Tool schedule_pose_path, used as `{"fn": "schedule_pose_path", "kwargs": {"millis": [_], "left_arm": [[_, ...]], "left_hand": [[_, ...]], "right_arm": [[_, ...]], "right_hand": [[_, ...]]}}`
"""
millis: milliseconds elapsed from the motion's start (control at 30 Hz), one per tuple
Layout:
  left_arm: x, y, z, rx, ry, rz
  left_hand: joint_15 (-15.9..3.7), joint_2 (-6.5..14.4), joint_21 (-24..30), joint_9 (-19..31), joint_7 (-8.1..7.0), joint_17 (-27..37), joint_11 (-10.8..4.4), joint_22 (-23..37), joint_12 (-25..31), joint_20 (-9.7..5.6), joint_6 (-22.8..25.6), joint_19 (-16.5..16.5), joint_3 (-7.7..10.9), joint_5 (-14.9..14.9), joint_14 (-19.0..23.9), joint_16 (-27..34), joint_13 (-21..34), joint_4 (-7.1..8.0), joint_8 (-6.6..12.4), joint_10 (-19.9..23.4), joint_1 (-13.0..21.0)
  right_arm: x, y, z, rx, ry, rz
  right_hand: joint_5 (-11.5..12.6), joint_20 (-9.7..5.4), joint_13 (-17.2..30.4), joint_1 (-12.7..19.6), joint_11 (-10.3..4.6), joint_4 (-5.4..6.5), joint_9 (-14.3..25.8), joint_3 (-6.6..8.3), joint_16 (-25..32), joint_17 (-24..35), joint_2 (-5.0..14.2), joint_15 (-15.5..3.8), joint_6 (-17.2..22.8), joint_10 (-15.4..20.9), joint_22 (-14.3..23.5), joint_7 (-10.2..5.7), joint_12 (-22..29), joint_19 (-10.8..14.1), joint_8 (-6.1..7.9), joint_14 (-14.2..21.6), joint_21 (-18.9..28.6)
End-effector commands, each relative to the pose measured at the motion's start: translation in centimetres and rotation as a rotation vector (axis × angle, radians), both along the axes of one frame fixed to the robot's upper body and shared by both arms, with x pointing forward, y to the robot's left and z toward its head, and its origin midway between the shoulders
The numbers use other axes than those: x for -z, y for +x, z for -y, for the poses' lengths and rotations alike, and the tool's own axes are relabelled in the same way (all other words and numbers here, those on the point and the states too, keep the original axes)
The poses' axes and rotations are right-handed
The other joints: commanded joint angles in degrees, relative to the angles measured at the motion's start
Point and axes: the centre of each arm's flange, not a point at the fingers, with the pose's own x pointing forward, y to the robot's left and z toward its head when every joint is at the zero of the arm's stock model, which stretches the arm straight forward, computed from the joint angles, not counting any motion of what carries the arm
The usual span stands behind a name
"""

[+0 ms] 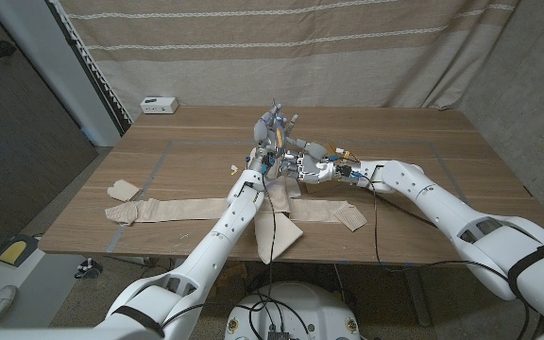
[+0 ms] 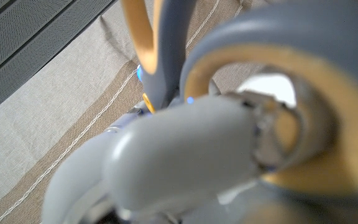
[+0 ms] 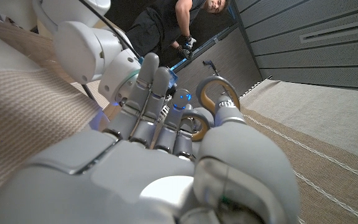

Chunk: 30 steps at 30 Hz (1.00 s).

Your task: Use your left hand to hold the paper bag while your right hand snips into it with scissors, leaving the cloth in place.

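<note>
Seen from the head camera, two white robot arms meet above the middle of a wooden tabletop point(image 1: 423, 142). The left hand point(image 1: 274, 127) is raised there with scissors point(image 1: 280, 121) among its fingers; in the left wrist view the grey loop handles with tan lining sit right against that hand, so it appears to be holding them, though that close view is blurred. The right hand point(image 1: 312, 170) is just beside it, fingers together and reaching toward the handles; whether it has hold of them cannot be told. This looks like the step of getting the scissors into the right hand, before any cutting. Next the right hand needs its fingers through the loops, and the left must free itself to hold the paper bag point(image 1: 277, 231), a creased tan shape lying at the near edge beside the left forearm. A long beige cloth point(image 1: 173, 210) with a soft woven look stretches along the near edge.
</note>
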Motion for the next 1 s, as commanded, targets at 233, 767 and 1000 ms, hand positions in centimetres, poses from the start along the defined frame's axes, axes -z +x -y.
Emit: {"fn": "schedule_pose_path", "kwargs": {"millis": [233,767,1000], "left_arm": [[-1.16,-0.66,-0.20,-0.086,0.090,0.066],[-0.48,-0.48,-0.23,-0.073,0.084,0.053],[-0.42,-0.40,-0.07,-0.082,0.098,0.058]], "left_hand": [[-0.12,0.27,-0.11,0.43,-4.74,0.29,-1.15,0.19,0.10,-6.44,5.05,-0.43,-0.15,0.38,-0.11,-0.77,2.45,0.13,-0.44,0.72,0.37],[-0.12,0.22,-0.28,0.68,-4.76,0.60,-1.11,0.18,-0.81,-6.26,5.22,-0.72,-0.25,0.67,-0.42,-1.54,1.55,0.26,-0.70,0.53,0.52],[-0.11,0.16,-0.31,0.65,-4.76,0.93,-1.16,0.19,-0.99,-6.25,5.35,-0.73,-0.27,0.72,-0.36,-1.64,1.30,0.27,-0.86,0.71,0.58]], "right_arm": [[0.04,0.08,-0.56,-0.028,0.004,-0.026],[0.09,0.65,-0.47,-0.045,0.030,-0.027],[0.05,0.67,-0.57,-0.054,0.014,-0.012]], "right_hand": [[-0.40,-2.67,1.39,0.48,-0.34,0.55,0.27,0.14,1.11,-0.16,-0.27,-8.41,1.07,0.57,0.08,0.01,2.06,0.92,0.23,0.96,1.31],[-0.30,-4.12,2.74,2.66,-1.96,-0.74,0.34,-0.30,3.87,-1.83,-2.01,-8.95,6.93,3.03,-0.45,-0.36,8.48,2.66,1.41,3.75,3.98],[-0.07,-5.29,2.77,3.98,-2.44,-1.38,0.33,-0.71,5.22,-2.98,-2.84,-9.19,9.06,4.07,-0.89,-0.46,11.26,4.14,1.56,5.30,5.34]]}}
